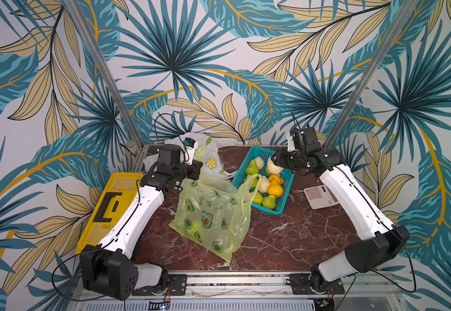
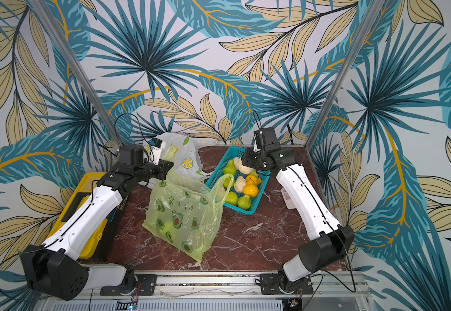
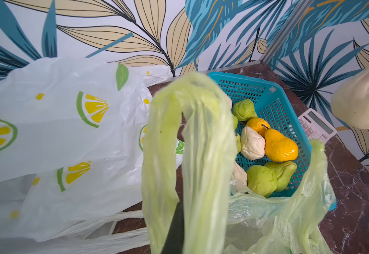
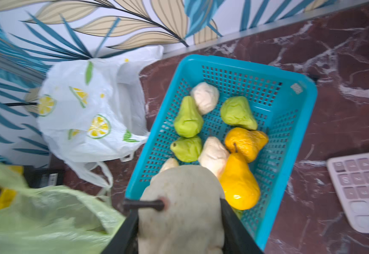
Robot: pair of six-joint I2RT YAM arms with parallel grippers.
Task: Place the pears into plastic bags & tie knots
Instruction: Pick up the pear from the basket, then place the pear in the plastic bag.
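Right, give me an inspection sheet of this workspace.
Surface: dark red marble table, no spills seen.
Job's things: green bag stands open mid-table; white bags lie at the back; pears in the blue basket; no bag tied.
Clutter: orange fruits among the pears; calculator; yellow toolbox at the table's left edge.
Grippers: left gripper shut on the green bag's handle; right gripper shut on a white pear above the basket.
Cables: black cable loops off the table's front left corner.
Surroundings: leaf-print walls, metal posts.

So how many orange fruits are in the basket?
2, both in the teal basket, on its calculator side: a wrinkled orange fruit and a glossy orange fruit touching it. The cream pear in the right tool covers part of the basket, so more may be hidden.
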